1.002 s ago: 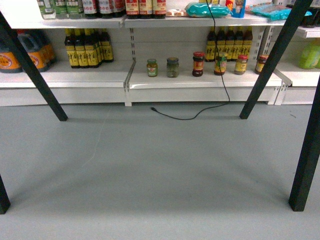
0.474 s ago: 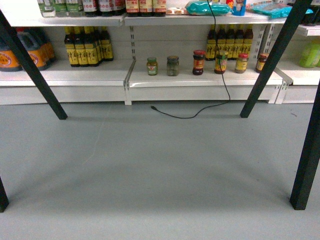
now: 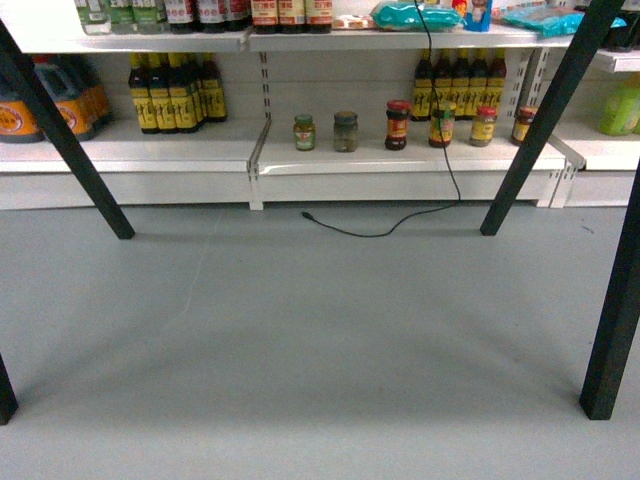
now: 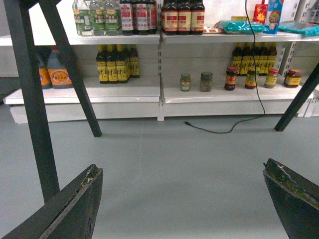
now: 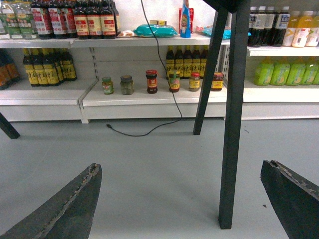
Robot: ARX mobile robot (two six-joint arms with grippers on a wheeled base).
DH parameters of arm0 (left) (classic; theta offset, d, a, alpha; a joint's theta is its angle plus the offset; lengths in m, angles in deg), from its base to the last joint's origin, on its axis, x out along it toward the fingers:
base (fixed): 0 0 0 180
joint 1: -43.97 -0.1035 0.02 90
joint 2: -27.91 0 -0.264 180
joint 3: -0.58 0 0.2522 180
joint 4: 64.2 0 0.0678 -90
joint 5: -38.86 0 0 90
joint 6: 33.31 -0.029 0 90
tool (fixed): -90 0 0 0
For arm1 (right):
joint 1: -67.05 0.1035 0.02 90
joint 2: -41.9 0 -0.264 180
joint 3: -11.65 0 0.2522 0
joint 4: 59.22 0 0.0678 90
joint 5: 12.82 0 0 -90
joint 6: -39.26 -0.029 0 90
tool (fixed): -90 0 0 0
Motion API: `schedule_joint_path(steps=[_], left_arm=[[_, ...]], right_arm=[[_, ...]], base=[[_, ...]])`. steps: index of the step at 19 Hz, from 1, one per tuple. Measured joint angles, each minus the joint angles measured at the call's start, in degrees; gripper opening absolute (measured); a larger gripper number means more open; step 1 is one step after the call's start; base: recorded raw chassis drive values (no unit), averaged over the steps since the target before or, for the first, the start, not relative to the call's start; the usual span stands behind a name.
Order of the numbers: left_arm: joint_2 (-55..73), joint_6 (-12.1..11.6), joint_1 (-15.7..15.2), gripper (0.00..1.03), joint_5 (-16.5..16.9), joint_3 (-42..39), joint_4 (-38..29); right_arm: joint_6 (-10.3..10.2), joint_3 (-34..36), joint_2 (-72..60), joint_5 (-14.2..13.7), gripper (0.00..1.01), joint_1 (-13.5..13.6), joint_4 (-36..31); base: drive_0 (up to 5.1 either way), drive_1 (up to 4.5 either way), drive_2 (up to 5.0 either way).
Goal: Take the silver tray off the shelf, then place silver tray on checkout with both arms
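Two wrist views, one head view: none showed a silver tray or a checkout counter.
Floor (image 3: 300,340): grey, bare across most of the head view; a black cable (image 3: 380,232) trailed onto it from the shelves.
Shelves (image 3: 400,160): white store shelving along the far wall, well apart from the robot.
Frame legs (image 3: 540,120): dark slanted struts crossed all three views, between the cameras and the shelving.
Upper shelf stock: bottles (image 4: 134,15) in a row, teal packets (image 5: 154,30) to the right of them.
Lower shelf stock: dark sauce bottles (image 3: 175,95), large jugs (image 3: 60,95) at far left, small jars (image 3: 345,132) near the middle.
Left gripper (image 4: 182,199): fingers (image 4: 75,209) wide apart, nothing between them, pointed at the floor and shelving.
Right gripper (image 5: 179,199): fingers (image 5: 70,209) wide apart, holding nothing, same heading.
Tray location: could not tell; not on any visible shelf, not in either gripper.
Step in hand (judgement): unsettled. Spread, unloaded fingers facing the shelving fitted an approach to fetch the tray; they fitted equally a tray already set down out of view.
Next move (judgement): no motion should be committed until the tray is found in view.
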Motion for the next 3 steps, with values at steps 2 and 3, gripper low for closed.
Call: schedule_joint_path(steps=[2, 3], left_arm=[[0.00, 0.00, 0.00, 0.98, 0.00, 0.00, 0.00], [0.00, 0.00, 0.00, 0.98, 0.00, 0.00, 0.00]], right_arm=[[-0.02, 0.00, 0.00, 0.00, 0.98, 0.00, 0.00], [-0.02, 0.00, 0.00, 0.00, 0.98, 0.00, 0.00]], base=[[0.0, 0.00, 0.0], [0.0, 0.00, 0.0]])
